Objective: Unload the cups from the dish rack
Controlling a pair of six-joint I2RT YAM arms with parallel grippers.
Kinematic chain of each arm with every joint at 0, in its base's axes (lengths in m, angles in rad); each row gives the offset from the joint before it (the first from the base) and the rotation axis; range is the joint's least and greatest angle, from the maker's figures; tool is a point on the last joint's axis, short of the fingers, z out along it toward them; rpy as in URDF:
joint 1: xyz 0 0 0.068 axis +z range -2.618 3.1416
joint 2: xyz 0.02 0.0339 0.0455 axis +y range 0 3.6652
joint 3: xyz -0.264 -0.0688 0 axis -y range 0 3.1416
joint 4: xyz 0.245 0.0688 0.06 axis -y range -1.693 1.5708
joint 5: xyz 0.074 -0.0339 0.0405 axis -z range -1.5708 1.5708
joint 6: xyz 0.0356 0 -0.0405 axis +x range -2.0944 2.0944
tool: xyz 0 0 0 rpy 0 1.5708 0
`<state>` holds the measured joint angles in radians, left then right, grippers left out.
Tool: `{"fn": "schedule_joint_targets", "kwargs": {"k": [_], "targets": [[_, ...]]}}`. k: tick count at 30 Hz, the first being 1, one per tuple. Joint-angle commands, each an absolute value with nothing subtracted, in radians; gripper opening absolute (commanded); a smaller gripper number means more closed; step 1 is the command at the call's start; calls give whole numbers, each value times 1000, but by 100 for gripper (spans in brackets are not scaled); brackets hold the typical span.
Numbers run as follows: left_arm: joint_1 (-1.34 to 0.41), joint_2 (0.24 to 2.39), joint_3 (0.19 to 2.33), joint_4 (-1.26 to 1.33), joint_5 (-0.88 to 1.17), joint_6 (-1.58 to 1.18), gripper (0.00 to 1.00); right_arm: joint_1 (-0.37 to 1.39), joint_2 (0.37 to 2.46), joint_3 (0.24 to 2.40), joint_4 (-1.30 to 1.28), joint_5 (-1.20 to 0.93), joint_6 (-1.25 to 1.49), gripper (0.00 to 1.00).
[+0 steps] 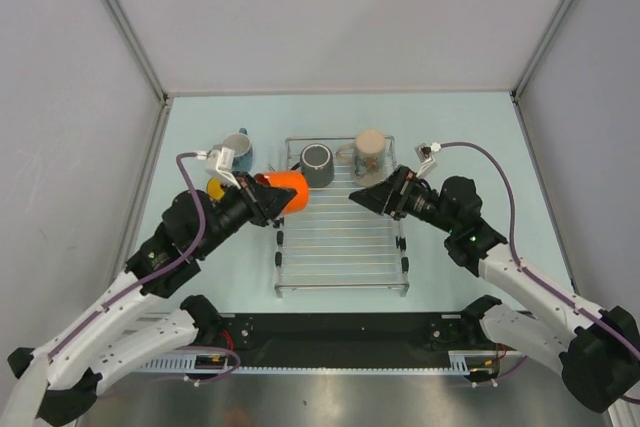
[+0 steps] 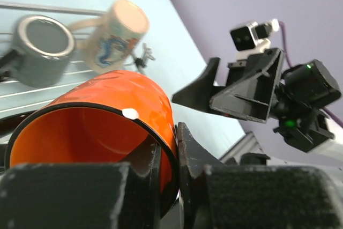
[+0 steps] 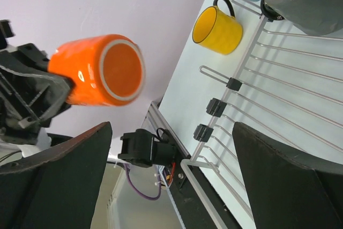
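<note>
Bright even light, blurred wrist foregrounds

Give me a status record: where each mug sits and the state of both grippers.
orange mug: in the air, tipped sideways, at the dish rack's left edge
dark grey mug: on rack, far end
beige mug: on rack, far end, right of the grey one
yellow mug: on the table, left of rack
blue mug: on table, beyond the yellow one
left gripper: shut on orange mug's rim
right gripper: open, empty, near beige mug

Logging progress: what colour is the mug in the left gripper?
Orange. The mug shows best in left wrist view.
</note>
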<state>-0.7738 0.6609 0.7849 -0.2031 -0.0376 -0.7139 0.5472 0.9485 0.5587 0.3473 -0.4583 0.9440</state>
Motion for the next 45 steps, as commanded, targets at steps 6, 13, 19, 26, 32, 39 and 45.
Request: {"fn": "schedule_joint_targets", "kwargs": {"k": [6,13,19,26,32,39,45], "targets": [[-765,702,1077,-668,-405,-563,1,543,910,650,201,-394,825,100],[-739,851,1020,-887,-557,-614,1,541,907,643,169,-387,795,100],[-644,925,924,-795,-485,-598,1,541,897,638,144,-384,770,100],[-539,1055,870,-693,-417,-571,0,541,893,621,143,-379,761,100],[-428,1172,854,-601,-328,-560,0,540,899,607,163,-382,761,100],[-399,1302,887,-574,-308,-574,1,532,904,607,161,-385,749,100],[-390,1345,879,-583,-321,-586,0,523,916,604,160,-388,747,100]]}}
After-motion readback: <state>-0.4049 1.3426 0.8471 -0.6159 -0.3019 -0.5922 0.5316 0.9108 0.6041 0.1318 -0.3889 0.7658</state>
